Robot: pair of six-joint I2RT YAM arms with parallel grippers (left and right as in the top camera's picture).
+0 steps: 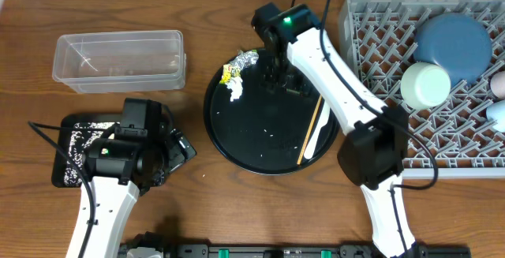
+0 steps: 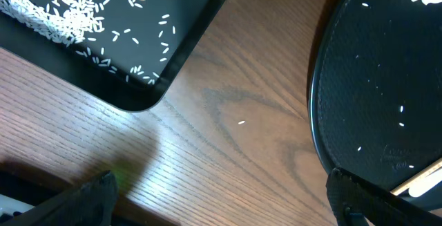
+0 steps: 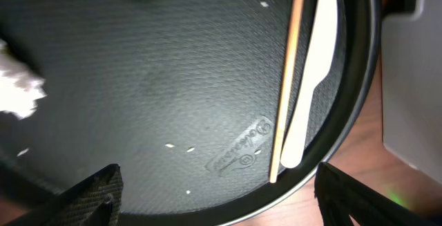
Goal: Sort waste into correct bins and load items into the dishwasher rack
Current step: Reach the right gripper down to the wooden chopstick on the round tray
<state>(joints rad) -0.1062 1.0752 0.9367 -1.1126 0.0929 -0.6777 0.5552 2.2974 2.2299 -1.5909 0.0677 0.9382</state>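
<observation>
Right claw (image 3: 217,202) is spread wide with nothing between its fingers and hangs over the round black tray (image 1: 252,136), upper part; whether the tips touch the tray surface cannot be told. Left claw (image 2: 221,209) is also fully spread and empty, over bare counter (image 1: 197,5) just left of the round black tray, touching nothing visible. On the round black tray, a wooden chopstick (image 3: 288,74) and the white knife (image 3: 309,81) lie side by side along the right rim, with the chopstick on the inner side. The crumpled foil (image 1: 246,58) sits at the upper-left rim, with the yellow wrapper (image 1: 228,72) and a white paper scrap (image 1: 235,91) just below it. A few rice grains (image 2: 402,108) are scattered across the tray floor. The black rectangular tray (image 2: 186,46) is left of the round tray, apart from it, with a heap of rice (image 2: 69,5) inside. One stray grain (image 2: 242,122) lies on the counter between them. The clear tub (image 1: 118,59) is well to the upper left of the round tray. The grey rack (image 1: 371,37) is just right of the round tray and holds the dark blue plate (image 1: 454,46), pale green bowl (image 1: 424,84), pink cup (image 1: 499,84) and light blue cup (image 1: 497,114).
</observation>
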